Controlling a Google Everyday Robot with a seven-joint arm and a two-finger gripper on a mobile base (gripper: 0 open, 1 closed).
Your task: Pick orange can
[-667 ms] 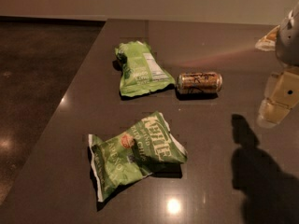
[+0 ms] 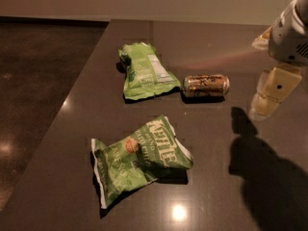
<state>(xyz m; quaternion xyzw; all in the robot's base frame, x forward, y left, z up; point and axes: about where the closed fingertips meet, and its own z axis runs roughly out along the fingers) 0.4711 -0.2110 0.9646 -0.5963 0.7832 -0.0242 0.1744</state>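
The orange can (image 2: 206, 85) lies on its side on the dark table (image 2: 216, 143), a little right of centre, with its silver ends pointing left and right. It is orange-gold with dark scribbled markings. Its left end is close to the upper green chip bag (image 2: 144, 71). My gripper (image 2: 269, 95) hangs at the right edge of the view, to the right of the can and above the table. It holds nothing that I can see.
A second green chip bag (image 2: 139, 160) lies crumpled in front of the can, nearer the camera. The table's left edge (image 2: 62, 109) runs diagonally, with dark floor beyond it. The arm's shadow (image 2: 269, 177) falls on the table at the lower right.
My gripper has shifted a little to the left, towards the can. The can and both bags have not moved.
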